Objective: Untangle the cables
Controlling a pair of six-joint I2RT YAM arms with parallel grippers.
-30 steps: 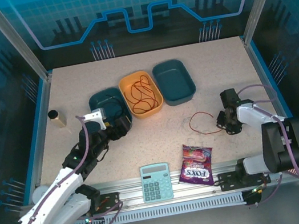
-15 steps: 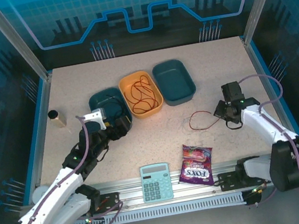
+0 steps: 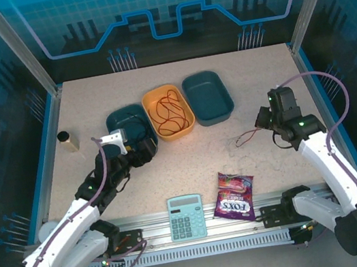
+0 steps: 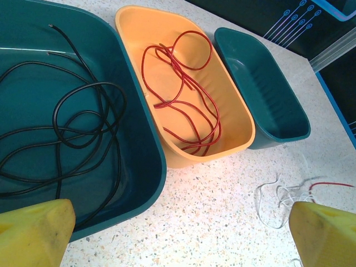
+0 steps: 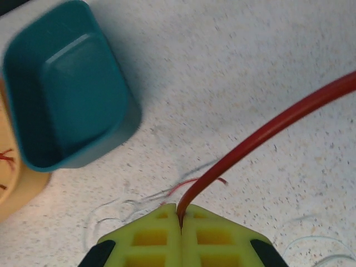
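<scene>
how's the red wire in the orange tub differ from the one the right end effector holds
The tub's red wire loops inside the orange tub; the held red wire bends in a narrow curve. The tub's wire is untouched; the held one pinched in the shut right end effector. Both are thin, red.

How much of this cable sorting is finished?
A black cable lies in one teal tray, a red cable in the orange tray. The right gripper is shut on a second red cable. The white cable lies loose on the table; the other teal tray is empty.
</scene>
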